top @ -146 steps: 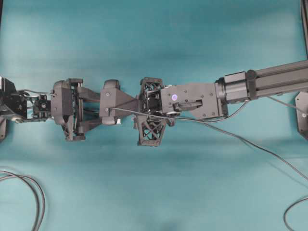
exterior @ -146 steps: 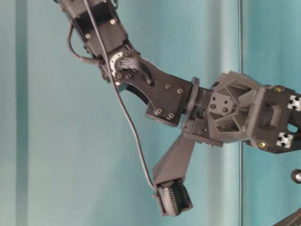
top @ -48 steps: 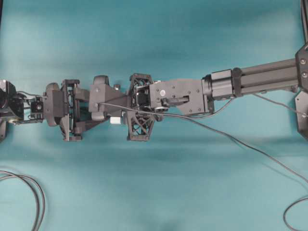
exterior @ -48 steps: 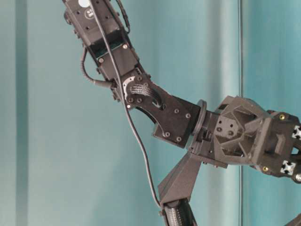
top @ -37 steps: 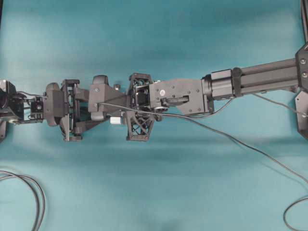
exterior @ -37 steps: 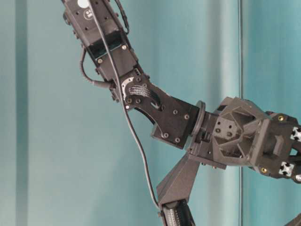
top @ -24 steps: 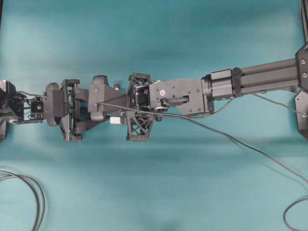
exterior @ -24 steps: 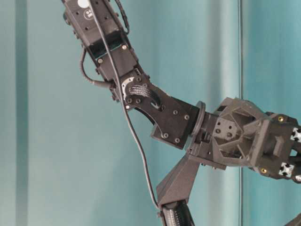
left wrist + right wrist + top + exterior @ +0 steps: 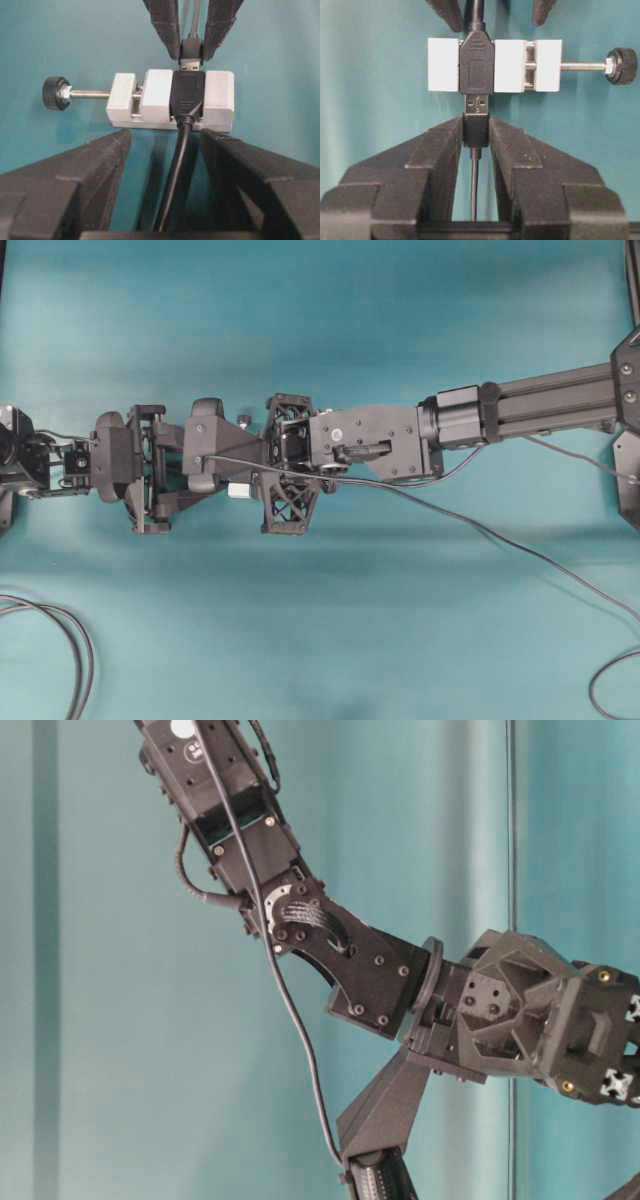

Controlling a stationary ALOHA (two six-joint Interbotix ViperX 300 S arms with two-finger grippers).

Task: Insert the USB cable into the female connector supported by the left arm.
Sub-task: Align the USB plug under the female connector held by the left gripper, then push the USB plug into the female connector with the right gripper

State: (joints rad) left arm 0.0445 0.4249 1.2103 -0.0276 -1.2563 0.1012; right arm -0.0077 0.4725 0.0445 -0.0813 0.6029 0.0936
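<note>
**A:** Where does the job stand, reading from the left of the counter [image 9: 330, 640]?

**B:** The left arm [image 9: 115, 455] reaches in from the left edge. Its tool [image 9: 165, 142] stands wide apart, one finger on either side of the black cord trailing from the female connector [image 9: 187, 95], and appears to grip nothing. The white clamp block [image 9: 155, 97] that carries the connector lies flat on the counter, its black-knobbed screw [image 9: 56, 93] sticking out to the side.

**A:** And the plug?

**B:** The USB cable [image 9: 476, 127] meets the connector's mouth, lined up straight. Its metal tip is still mostly bare between plug body and socket, so by my reading the insertion has begun or is about to begin, but the plug is not seated. A straight push remains.

**A:** The right side?

**B:** The right tool [image 9: 476, 137] is clamped on the dark plug body, fingers [image 9: 440, 145] pressed against both flanks, the thin grey lead running back between them. From overhead, the right arm [image 9: 530, 405] stretches in from the right edge, and the two tools overlap at centre-left.

**A:** Any risk?

**B:** With the left tool apart, the block seems unbraced; a push might slide it rather than seat the plug.
</note>
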